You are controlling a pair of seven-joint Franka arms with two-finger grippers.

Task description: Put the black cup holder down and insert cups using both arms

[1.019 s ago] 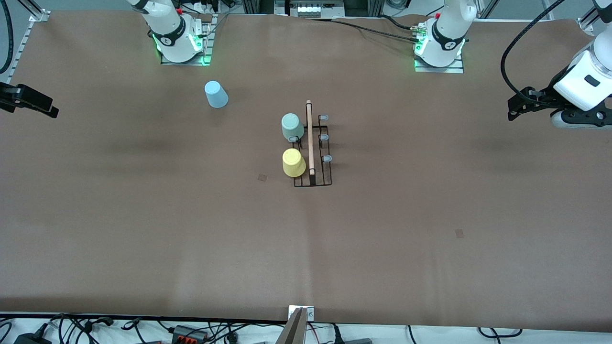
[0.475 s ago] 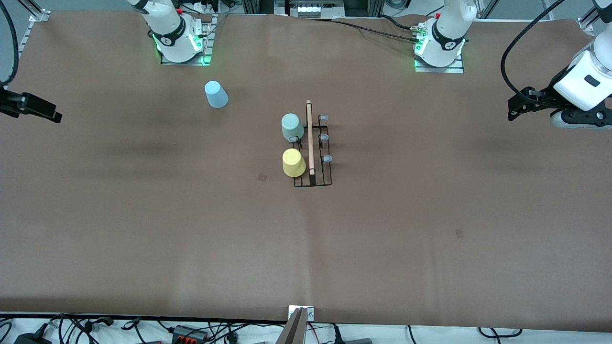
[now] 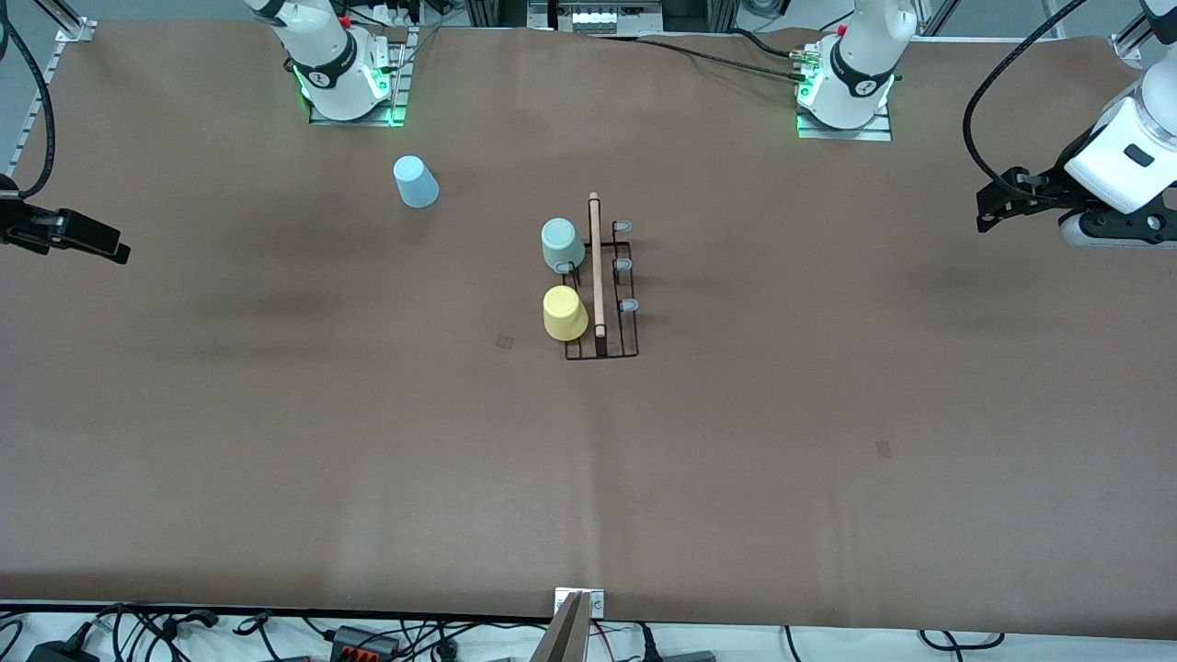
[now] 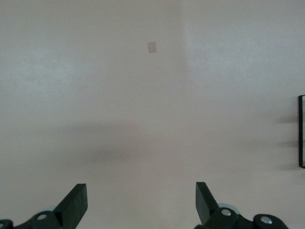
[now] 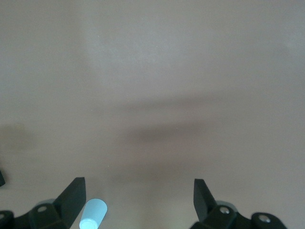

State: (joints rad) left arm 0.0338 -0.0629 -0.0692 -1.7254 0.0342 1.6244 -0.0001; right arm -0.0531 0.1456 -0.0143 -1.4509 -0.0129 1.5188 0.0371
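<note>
On your desk (image 3: 368, 441), nearest the front camera, the yellow cup (image 3: 565, 313) sits upended on the black cup holder (image 3: 602, 345), the pale green cup (image 3: 561, 245) on it just farther. Farthest, the light blue cup (image 3: 416, 181) stands alone toward the right arm's end. Both arms hang high at the desk's ends, the left gripper (image 4: 141, 200) and right gripper (image 5: 138, 198) with jaws wide and empty. A squeezed tapered cup could slip or topple.

Plain brown table (image 3: 828, 414). Black wire rack (image 3: 602, 349) with a pale wooden handle (image 3: 596, 262). Cups: pale green (image 3: 561, 244), yellow (image 3: 564, 313), light blue (image 3: 416, 181).
</note>
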